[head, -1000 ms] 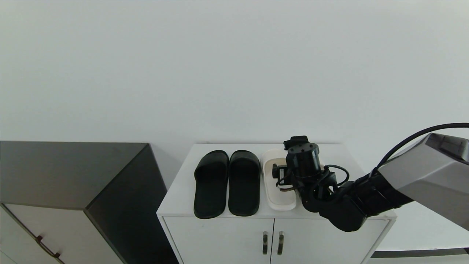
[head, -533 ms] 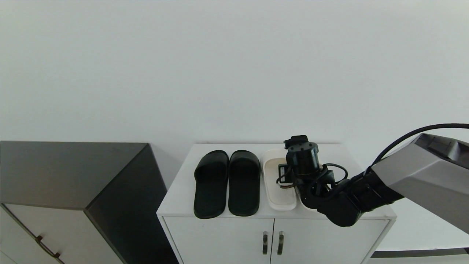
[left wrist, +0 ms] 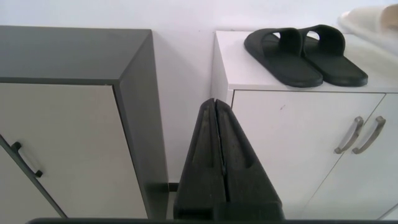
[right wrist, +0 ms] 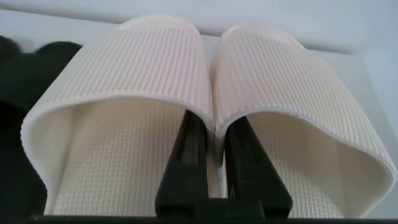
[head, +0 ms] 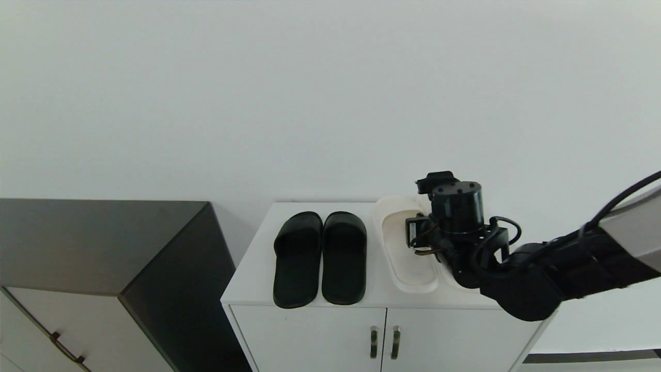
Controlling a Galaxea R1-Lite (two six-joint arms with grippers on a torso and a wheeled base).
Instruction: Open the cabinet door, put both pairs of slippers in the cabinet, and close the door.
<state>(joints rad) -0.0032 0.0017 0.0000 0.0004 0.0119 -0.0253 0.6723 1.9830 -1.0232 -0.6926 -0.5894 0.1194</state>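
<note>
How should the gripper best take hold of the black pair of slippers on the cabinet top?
Probably pinch the adjacent inner strap sides of the black slippers together, entering both openings from the heel end: they lie side by side, heels toward the robot.

Head view: the right gripper (head: 419, 242) and its wrist cover most of the right-hand one of the cream slippers (head: 408, 253). The lower edge cuts off the cabinet doors (head: 330, 338) just below the handles.

Right wrist view: the fingers (right wrist: 186, 155) run under the slipper straps, which conceal their ends. The black slippers (right wrist: 31, 68) are cut off at the edge.
</note>
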